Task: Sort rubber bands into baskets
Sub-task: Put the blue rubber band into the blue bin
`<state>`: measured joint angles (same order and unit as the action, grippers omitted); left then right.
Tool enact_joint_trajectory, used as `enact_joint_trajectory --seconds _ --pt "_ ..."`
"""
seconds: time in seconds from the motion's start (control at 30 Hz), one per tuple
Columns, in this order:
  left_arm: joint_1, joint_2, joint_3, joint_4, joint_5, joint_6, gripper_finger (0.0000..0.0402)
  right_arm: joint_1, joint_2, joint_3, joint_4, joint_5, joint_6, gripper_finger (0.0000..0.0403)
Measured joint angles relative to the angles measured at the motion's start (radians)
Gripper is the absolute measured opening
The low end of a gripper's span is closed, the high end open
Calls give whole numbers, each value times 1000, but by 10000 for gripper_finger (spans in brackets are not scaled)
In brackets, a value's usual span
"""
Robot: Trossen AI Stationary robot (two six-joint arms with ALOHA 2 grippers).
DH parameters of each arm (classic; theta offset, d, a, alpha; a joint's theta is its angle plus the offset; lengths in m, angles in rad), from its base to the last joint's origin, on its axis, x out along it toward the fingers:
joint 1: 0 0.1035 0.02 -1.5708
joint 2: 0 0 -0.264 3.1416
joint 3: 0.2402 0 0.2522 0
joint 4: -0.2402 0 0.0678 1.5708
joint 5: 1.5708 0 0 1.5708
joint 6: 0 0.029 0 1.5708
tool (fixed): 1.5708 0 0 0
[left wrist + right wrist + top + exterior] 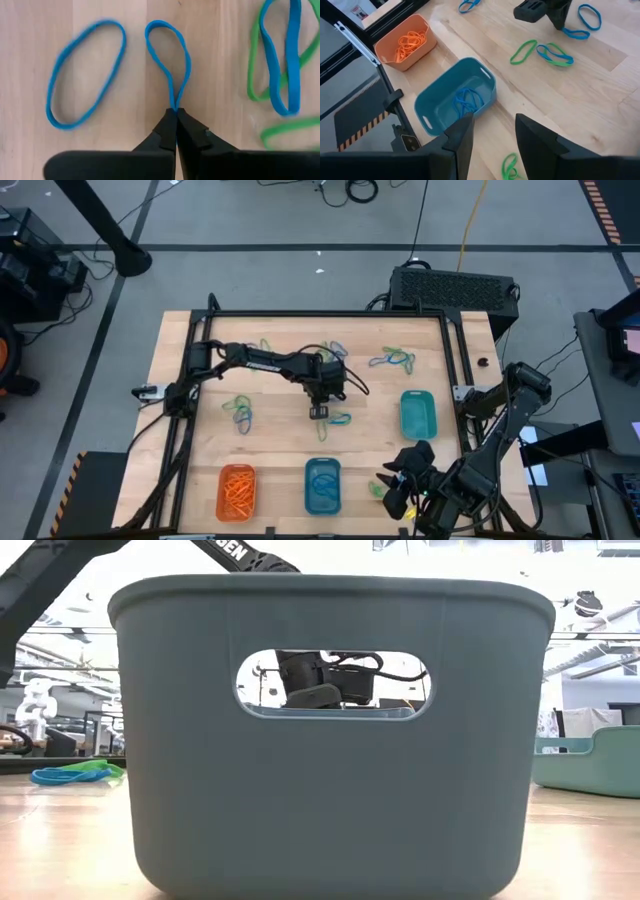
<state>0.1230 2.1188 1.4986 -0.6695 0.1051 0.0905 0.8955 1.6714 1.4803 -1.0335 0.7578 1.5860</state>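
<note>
near the middle of the table [270, 470] i have the left claw [176, 111] down on the wood, its two tips pressed together on the near end of a blue rubber band [170, 55]. the loop is pinched into a teardrop where the tips meet, so i judge the band is caught, though it lies flat and is not lifted yet. a second blue band [82, 75] lies just beside it, apart from it, and a tangle of green and blue bands [280, 60] sits on the other side.

these bands look thin, soft and nearly weightless. i expect one to droop and swing once raised, and to stretch rather than resist. the pinch at the loop's end seems the right hold to me: both strands between the tips, clear of its neighbours. the risk i see is the rubber slipping out of such a narrow grip, or clinging to a tip on release.

the blue basket [455, 95] already holds blue bands and stands at the near edge of the table between the orange basket [405, 40] and the teal basket [417, 413]; that is where this band belongs.

the right claw [492, 135] waits by the near right corner, fingers apart and holding nothing, with a green band [510, 167] on the table beneath it.
</note>
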Motion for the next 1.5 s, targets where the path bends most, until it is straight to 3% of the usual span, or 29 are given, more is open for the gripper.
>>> enact_joint_trajectory --seconds 0.27,0.5,0.73,0.9,1.33,1.5 --pt "-58 -143 -2 -35 15 -6 2 0 0 0 9 1 -7 137" --pt "-212 -259 0 -17 29 -32 1 0 0 0 11 1 -36 137" --pt "-406 -245 0 45 -33 -54 1 0 0 0 5 1 -46 137" --pt "-482 -219 -1 94 -59 -53 0 -10 0 0 4 1 -54 137" --pt "-557 -160 0 74 -62 -96 1 -52 0 0 37 -5 -78 137" --pt "-556 -160 0 43 -61 -112 21 -63 0 0 60 -8 -113 137"
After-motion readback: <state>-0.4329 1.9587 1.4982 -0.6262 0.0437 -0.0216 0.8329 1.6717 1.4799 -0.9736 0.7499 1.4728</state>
